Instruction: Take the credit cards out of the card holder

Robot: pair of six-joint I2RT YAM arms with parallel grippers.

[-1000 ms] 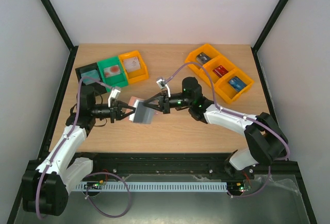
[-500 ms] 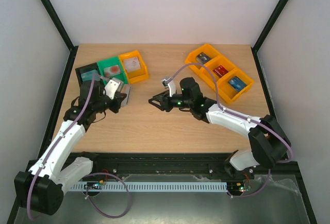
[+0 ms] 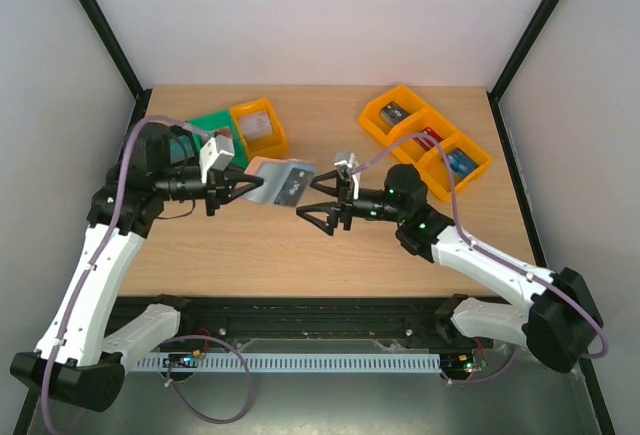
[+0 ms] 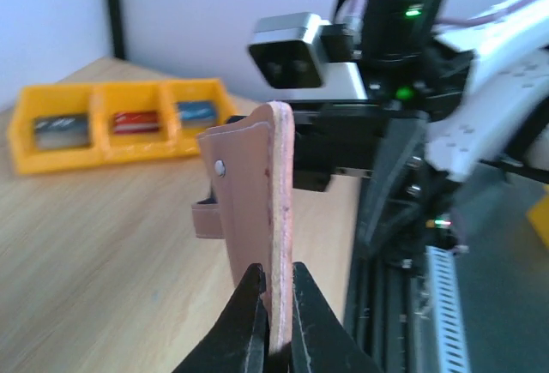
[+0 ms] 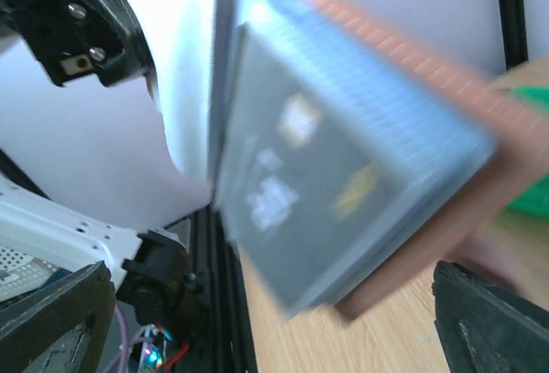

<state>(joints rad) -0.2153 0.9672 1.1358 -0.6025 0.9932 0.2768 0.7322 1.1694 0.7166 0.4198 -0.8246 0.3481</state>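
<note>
Now | left gripper (image 3: 238,188) pinches card holder (image 3: 283,181) (aloft) | right gripper (image 3: 310,200) agape

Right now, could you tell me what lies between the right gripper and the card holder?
Nothing: in the top view the open right gripper sits just off the free end of the holder, over bare table. The left gripper pinches its other end.
</note>
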